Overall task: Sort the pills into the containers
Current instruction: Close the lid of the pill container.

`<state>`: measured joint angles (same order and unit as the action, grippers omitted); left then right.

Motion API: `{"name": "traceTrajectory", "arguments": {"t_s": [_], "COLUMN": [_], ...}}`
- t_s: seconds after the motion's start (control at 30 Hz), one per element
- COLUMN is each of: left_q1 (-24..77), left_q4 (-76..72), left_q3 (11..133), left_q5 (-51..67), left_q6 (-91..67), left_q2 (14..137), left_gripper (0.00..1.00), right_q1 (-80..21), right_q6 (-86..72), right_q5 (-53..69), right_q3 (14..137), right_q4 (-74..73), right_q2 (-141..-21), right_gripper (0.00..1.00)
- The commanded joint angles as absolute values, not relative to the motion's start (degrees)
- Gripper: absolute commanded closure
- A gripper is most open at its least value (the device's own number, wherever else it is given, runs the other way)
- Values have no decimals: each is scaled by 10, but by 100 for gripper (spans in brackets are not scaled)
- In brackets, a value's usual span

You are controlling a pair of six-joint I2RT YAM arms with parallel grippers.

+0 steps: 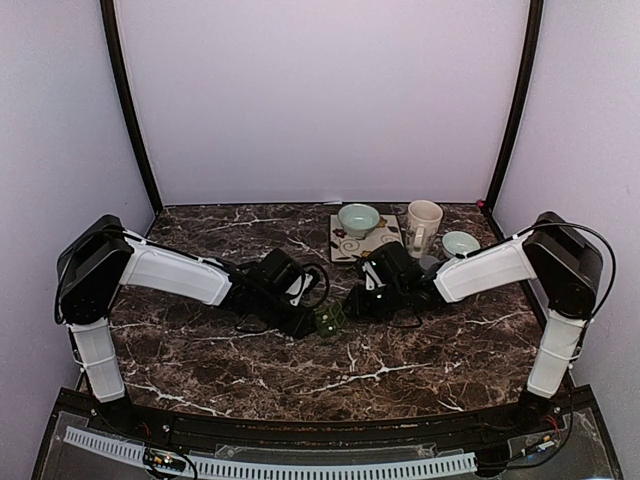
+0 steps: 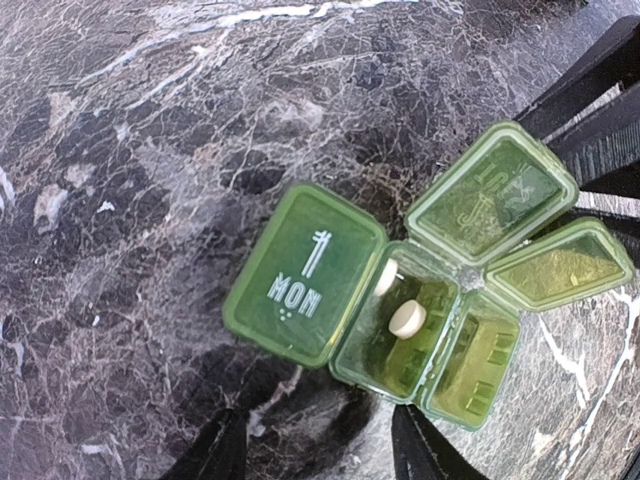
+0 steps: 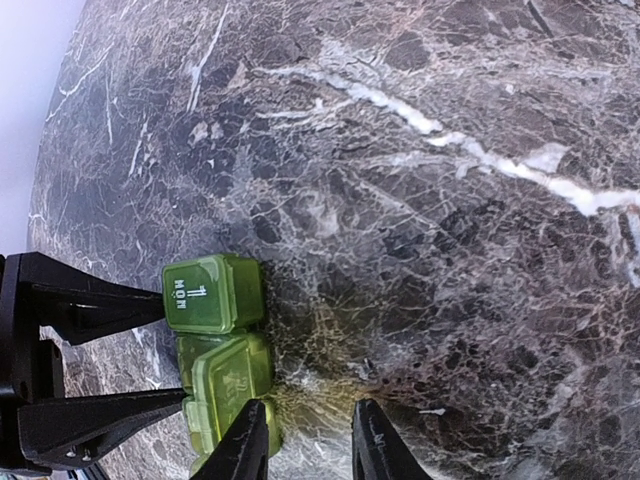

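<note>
Spanning btwn lilac walls (image 1: 300, 100), dark veined marble table (image 1: 400, 370) holds green organiser (image 1: 328, 320).

White-shelled arms (image 1: 175, 272), black joints, black cables (image 1: 598, 250), black fingers (image 3: 240, 445).

You get soft, even light in the overhead view, with a pale violet cast on the walls (image 1: 320, 100); this picture is a little grainy. In the left wrist view the marble table (image 2: 150, 150) shines pale along the far edge. A dark shadow lies beside the pill organiser (image 2: 440, 300), whose plastic glows green. In the right wrist view the table bends at the left edge, and a greenish tint falls on the stone.
</note>
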<state>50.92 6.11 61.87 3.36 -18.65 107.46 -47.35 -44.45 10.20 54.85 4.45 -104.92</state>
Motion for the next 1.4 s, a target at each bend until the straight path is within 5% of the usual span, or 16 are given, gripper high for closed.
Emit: {"name": "traceTrajectory", "arguments": {"t_s": [0.0,1.37], "left_q1": [512,512], "left_q4": [91,93], "left_q3": [623,622], "left_q5": [27,20], "left_q6": [-184,-185], "left_q2": [1082,1085], "left_gripper": [48,48], "right_q1": [-482,-503], "right_q6": [-440,-437], "right_q5": [90,95], "right_q3": [564,577], "right_q4": [47,50], "right_q2": [-1042,-1038], "right_gripper": [70,70]}}
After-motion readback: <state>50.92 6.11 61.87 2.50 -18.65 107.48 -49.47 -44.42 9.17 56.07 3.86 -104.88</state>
